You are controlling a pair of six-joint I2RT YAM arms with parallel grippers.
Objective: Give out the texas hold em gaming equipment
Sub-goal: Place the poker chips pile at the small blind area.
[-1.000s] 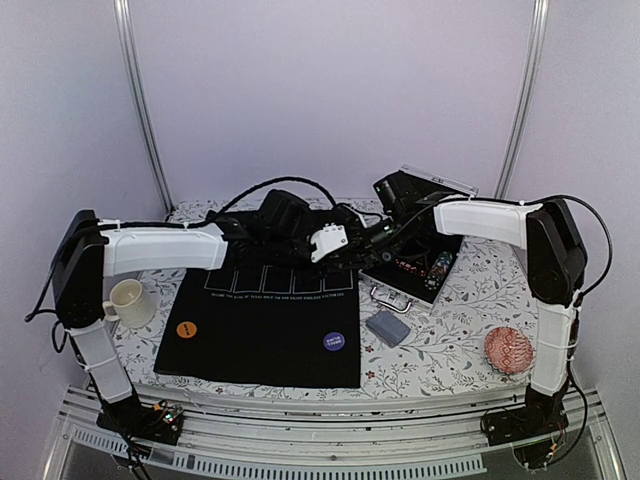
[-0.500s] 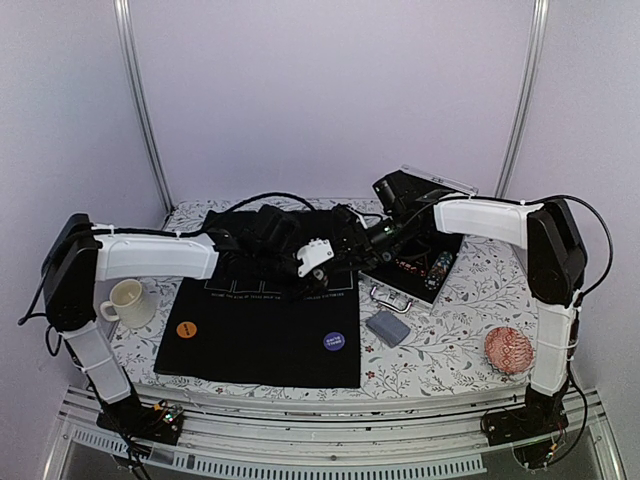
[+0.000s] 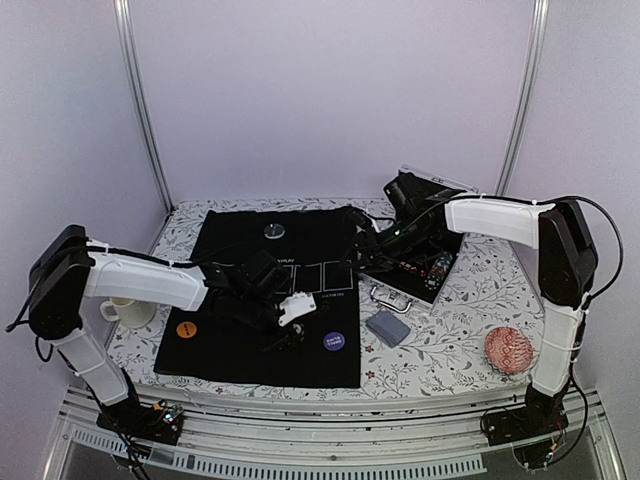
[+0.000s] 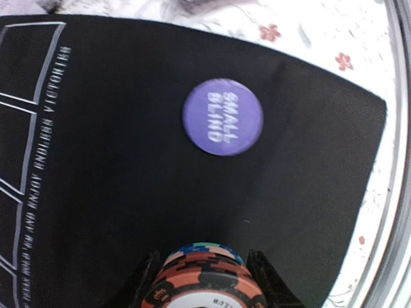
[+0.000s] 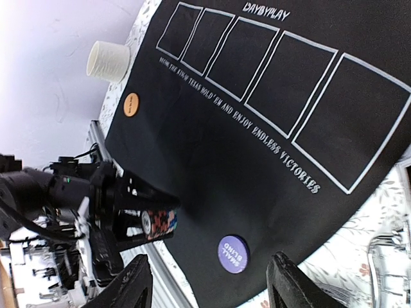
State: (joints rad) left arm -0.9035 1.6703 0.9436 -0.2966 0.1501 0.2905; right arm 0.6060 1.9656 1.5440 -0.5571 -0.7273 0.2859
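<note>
My left gripper is shut on a small stack of red, black, white and teal poker chips and holds it on its side over the near part of the black playing mat. The stack also shows in the right wrist view. The purple "small blind" disc lies on the mat just ahead of it. An orange disc lies near the mat's left edge and a silver disc at its far side. My right gripper is open and empty above the mat's right edge. The blue-grey card deck lies right of the mat.
An open black case with more chips sits at the back right by my right gripper. A cream mug stands left of the mat, behind my left arm. A red patterned disc lies at the near right.
My left arm has swung from the far middle of the mat toward its near edge with the chip stack, uncovering the silver disc. My right gripper has drawn back slightly to the right.
</note>
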